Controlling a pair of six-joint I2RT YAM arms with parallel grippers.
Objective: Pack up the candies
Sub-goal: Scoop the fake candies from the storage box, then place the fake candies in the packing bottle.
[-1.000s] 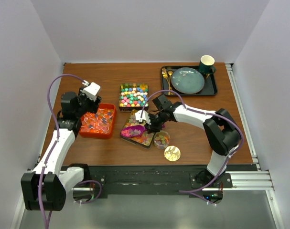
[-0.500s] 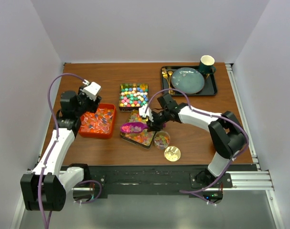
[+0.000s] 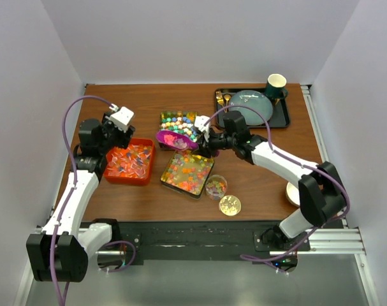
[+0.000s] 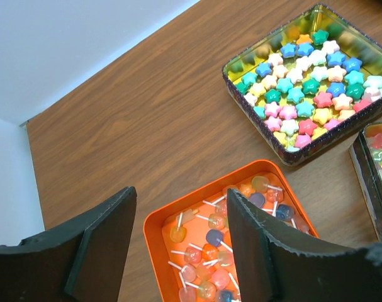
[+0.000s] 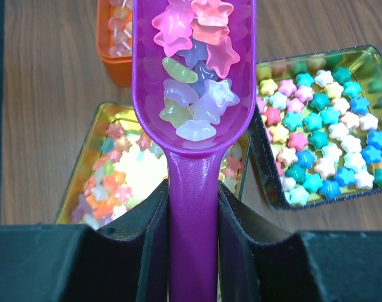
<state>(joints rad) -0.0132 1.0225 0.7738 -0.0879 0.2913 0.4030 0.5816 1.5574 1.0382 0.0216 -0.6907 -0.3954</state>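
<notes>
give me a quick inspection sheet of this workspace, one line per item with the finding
surface: brown wooden table, no spills seen
job's things: purple scoop loaded with translucent star candies; star tin well filled; second tin of mixed candies; small jar holding candies, gold lid beside it
clutter: orange tray of lollipops; black tray with plate and cup
grippers: left tool open, empty, above the orange tray; right tool shut on the scoop's handle
cables: purple cable loops off each arm, snagging nothing
surroundings: white walls on three sides
</notes>
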